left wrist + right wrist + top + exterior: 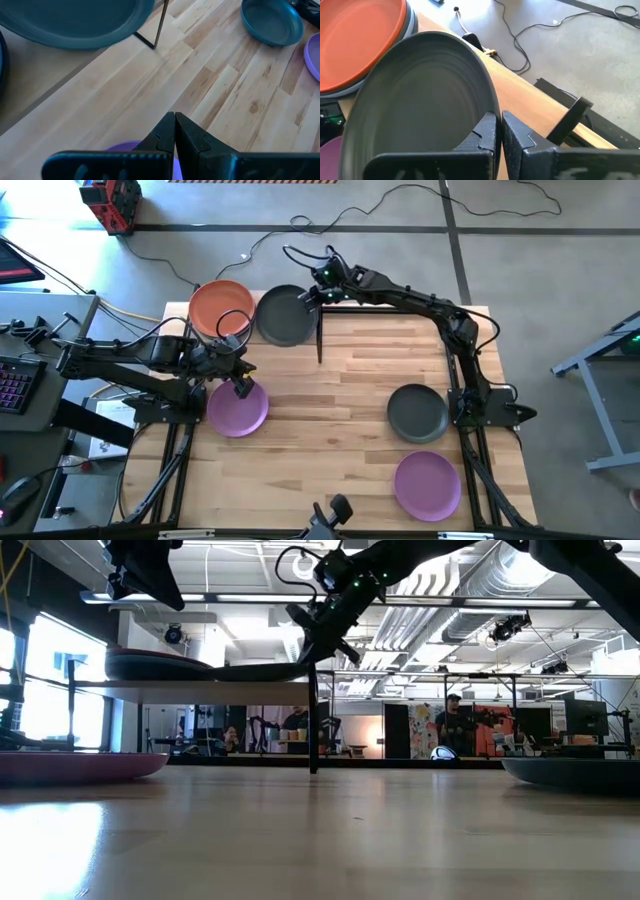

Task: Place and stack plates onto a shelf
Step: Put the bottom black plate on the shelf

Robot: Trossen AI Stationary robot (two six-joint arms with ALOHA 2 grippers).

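Note:
The shelf (215,691), a light-wood panel on thin black posts (319,335), stands at the table's far left. On it an orange plate (220,307) lies on top of a dark grey one (410,22). Beside them is another dark grey plate (281,316), with my right gripper (312,295) shut on it over the shelf. My left gripper (241,388) hangs shut and empty above a purple plate (236,410) that lies on the tabletop. A dark grey plate (417,412) and a second purple plate (428,485) lie flat at the table's right. My right gripper pinches the dark grey plate's rim (491,111) between its two fingers, on the plate's far right side. The fingers come slanting down from the table's right. The plate lies almost level just over the shelf panel; whether it touches the panel, I cannot tell.
The tabletop (340,380) between the shelf and the plates on the right is bare wood. A shelf post (314,730) stands just below my right gripper. Cables (380,210) run over the floor beyond the far edge, and people (455,720) stand in the room behind.

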